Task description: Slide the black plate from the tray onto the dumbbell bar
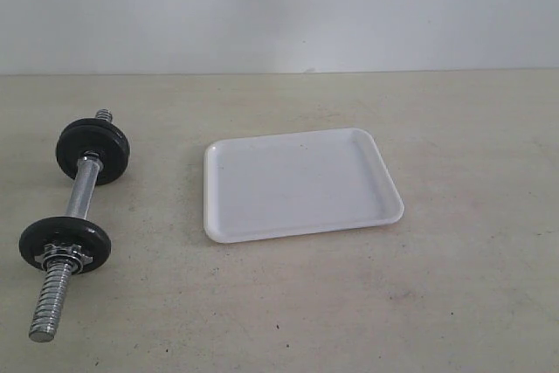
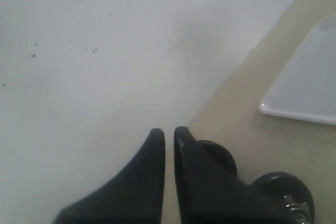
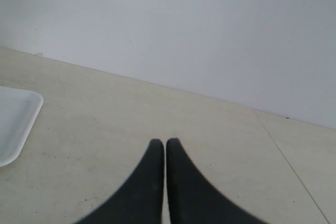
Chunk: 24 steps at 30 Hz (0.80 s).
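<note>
Plates in matte black, two of them, are sitting on the bar (image 1: 79, 196) at the left of the bench (image 1: 437, 303), well apart from the tray (image 1: 301, 185).

The left claw (image 2: 169, 135) is hanging with its dark tapered fingers pressed together and gripping nothing. It is pointing toward the pale wall (image 2: 105, 51), and both plates are peeking out from behind one finger. The right claw (image 3: 165, 145) is pressed together as well, holding nothing. It is hovering over bare bench, with a corner of the tray showing off to one side.

The tray is lying flat near the middle of the bench, and its whole smooth floor is showing. It is white plastic, rectangular, with rounded corners and a low rim.

The far plate (image 1: 93, 150) is resting close to the threaded tip nearest the wall. The near plate (image 1: 65, 244) is sitting further along, with a silver nut (image 1: 63, 259) lying against its front face. Both are round discs with raised rims. The bar is gleaming chrome, smooth between the plates, with coarse thread running from the nut to the near tip. The bench is looking beige and faintly speckled.
</note>
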{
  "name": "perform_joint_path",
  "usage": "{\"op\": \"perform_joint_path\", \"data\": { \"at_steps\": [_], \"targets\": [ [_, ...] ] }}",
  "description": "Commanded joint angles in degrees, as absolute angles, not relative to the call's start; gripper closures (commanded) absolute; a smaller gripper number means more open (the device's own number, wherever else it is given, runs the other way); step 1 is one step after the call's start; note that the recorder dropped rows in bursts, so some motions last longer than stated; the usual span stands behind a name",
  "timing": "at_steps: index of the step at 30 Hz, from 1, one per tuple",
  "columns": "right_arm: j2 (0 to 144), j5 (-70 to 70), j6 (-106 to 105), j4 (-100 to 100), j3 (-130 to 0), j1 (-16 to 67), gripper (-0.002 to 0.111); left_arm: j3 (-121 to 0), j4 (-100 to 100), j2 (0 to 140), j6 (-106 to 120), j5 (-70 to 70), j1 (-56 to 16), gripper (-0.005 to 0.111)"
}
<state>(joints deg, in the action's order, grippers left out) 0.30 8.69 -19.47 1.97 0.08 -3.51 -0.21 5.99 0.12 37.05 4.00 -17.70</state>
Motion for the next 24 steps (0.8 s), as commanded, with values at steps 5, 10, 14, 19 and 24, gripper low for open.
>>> {"op": "perform_joint_path", "data": {
  "at_steps": [5,10,14,19,24],
  "targets": [
    [0.0,8.4,-19.4,2.3,0.0,-4.0,0.109,0.0,5.9,0.0,37.0,3.9,-10.1,0.102],
    [0.0,8.4,-19.4,2.3,0.0,-4.0,0.109,0.0,5.9,0.0,37.0,3.9,-5.7,0.102],
    [0.0,8.4,-19.2,2.3,0.0,-4.0,0.109,0.0,5.9,0.0,37.0,3.9,-4.6,0.102],
    [0.0,8.4,-18.8,2.3,0.0,-4.0,0.109,0.0,5.9,0.0,37.0,3.9,-4.6,0.102],
    [0.0,8.4,-18.1,2.3,0.0,-4.0,0.109,0.0,5.9,0.0,37.0,3.9,-4.6,0.102]
  ]
}}
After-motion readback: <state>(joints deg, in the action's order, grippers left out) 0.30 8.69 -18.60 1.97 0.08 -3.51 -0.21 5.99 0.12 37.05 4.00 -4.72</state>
